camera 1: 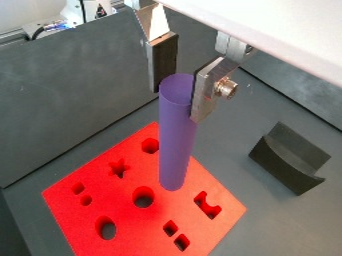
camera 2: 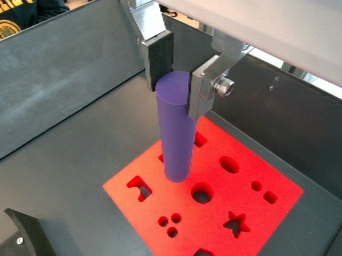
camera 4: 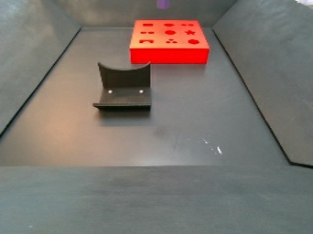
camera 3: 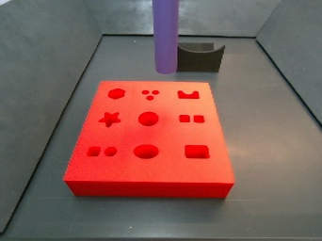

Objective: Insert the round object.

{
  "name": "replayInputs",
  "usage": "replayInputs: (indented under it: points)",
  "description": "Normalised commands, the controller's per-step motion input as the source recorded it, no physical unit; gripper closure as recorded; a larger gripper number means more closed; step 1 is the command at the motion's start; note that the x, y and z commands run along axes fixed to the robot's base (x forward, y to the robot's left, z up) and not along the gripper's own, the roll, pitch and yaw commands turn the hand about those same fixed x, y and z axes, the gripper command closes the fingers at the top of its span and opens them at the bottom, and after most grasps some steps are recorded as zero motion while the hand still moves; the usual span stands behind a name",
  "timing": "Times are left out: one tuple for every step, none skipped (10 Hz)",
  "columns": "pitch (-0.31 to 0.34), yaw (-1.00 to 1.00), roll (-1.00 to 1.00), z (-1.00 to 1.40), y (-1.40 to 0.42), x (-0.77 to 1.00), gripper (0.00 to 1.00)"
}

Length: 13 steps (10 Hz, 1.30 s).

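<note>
My gripper [camera 1: 183,80] is shut on the top of the round object [camera 1: 175,140], a long purple cylinder peg that hangs upright from the fingers. It also shows in a wrist view [camera 2: 177,130] with the gripper [camera 2: 181,80] around it. The peg's lower end hovers over the red block [camera 1: 227,215], which has several shaped holes, near a round hole [camera 1: 143,200]. In a side view the peg [camera 3: 165,38] hangs above the far edge of the block [camera 3: 126,104]; the gripper is out of that frame. In a side view only the peg's tip [camera 4: 164,3] shows above the block [camera 4: 170,55].
A small dark grey holder [camera 3: 198,56] stands on the floor behind the block, also seen in a side view [camera 4: 123,87] and in both wrist views [camera 1: 287,155] [camera 2: 27,235]. Grey walls enclose the dark floor.
</note>
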Motion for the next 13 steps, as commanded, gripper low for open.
replayInputs:
  points:
    - [0.000, -0.03, 0.00, 0.00, 0.00, 0.13, 1.00]
    - [-0.013, -0.02, 0.00, -0.08, 0.00, 0.12, 1.00]
    - [-0.024, -0.02, 0.00, -0.09, 0.00, 0.10, 1.00]
    - [-0.023, -0.01, -0.01, -0.09, 0.00, 0.06, 1.00]
    - [-0.019, -0.01, -0.01, -0.08, 0.00, 0.05, 1.00]
    - [-0.019, 0.00, -0.01, -0.07, 0.00, 0.03, 1.00]
    - [-0.016, 0.00, 0.00, -0.07, 0.00, 0.02, 1.00]
    - [-0.013, 0.00, 0.00, -0.07, 0.00, 0.02, 1.00]
    - [-0.010, 0.00, 0.00, -0.07, 0.00, 0.02, 1.00]
    - [-0.007, 0.00, 0.00, -0.07, 0.00, 0.03, 1.00]
    - [-0.003, 0.00, 0.00, -0.08, 0.00, 0.04, 1.00]
    - [-0.003, -0.01, 0.00, -0.12, 0.00, 0.11, 1.00]
    - [-0.009, 0.00, 0.03, -0.17, -0.04, 0.19, 1.00]
